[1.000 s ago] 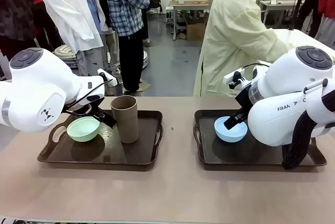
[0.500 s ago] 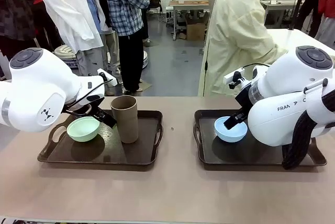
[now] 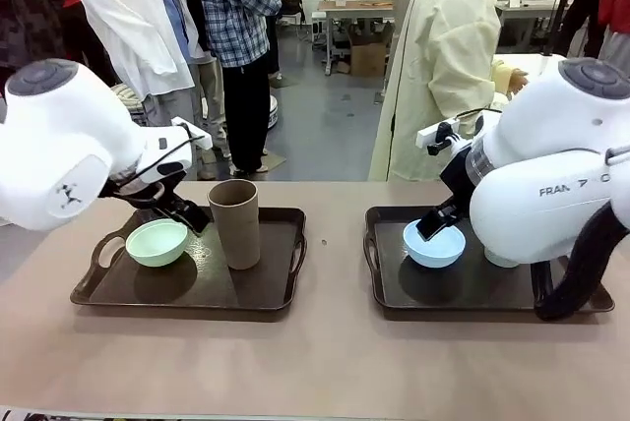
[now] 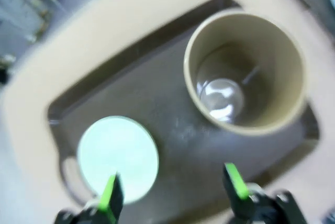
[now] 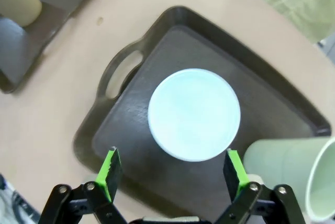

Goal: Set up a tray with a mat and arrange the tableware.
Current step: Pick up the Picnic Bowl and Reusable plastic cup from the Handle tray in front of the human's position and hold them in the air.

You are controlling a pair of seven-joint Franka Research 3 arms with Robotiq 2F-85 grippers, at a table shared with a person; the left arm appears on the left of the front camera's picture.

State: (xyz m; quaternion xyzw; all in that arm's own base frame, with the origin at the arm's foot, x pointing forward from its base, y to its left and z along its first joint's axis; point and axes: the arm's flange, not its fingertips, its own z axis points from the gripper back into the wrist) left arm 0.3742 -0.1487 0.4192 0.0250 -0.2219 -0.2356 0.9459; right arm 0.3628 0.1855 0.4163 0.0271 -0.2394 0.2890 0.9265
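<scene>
Tan bench (image 3: 315,372), two dark trays (image 3: 266,288), grey workshop floor (image 3: 325,136), left claw (image 4: 174,188) and right claw (image 5: 171,169) both wide open, empty.

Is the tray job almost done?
No, only just begun. The left tray holds the mint green bowl and brown tumbler; the right tray holds the light blue bowl and pale green tumbler. The left gripper and right gripper hover open, holding nothing. Left: perhaps mats, which I cannot make out.
</scene>
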